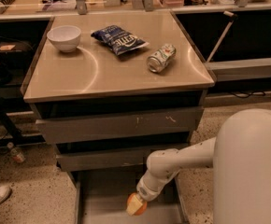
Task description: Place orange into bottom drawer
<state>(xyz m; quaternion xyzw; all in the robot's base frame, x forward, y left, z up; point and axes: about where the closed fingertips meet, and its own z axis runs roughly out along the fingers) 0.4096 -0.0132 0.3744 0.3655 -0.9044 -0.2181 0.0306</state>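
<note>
Gripper [137, 202] is low at the end of the white arm, over the open bottom drawer [103, 196], right of its middle. Fingers clamped on the orange [139, 208]; fruit sits at the tip, above the drawer floor, can't tell if it's touching. Middle drawer [103, 158] and the scratched top drawer [121, 124] are pushed in. On the tabletop [103, 76]: white bowl [64, 37] back left, blue chip bag [119, 39] centre, soda can [161, 58] lying on its side to the right.
</note>
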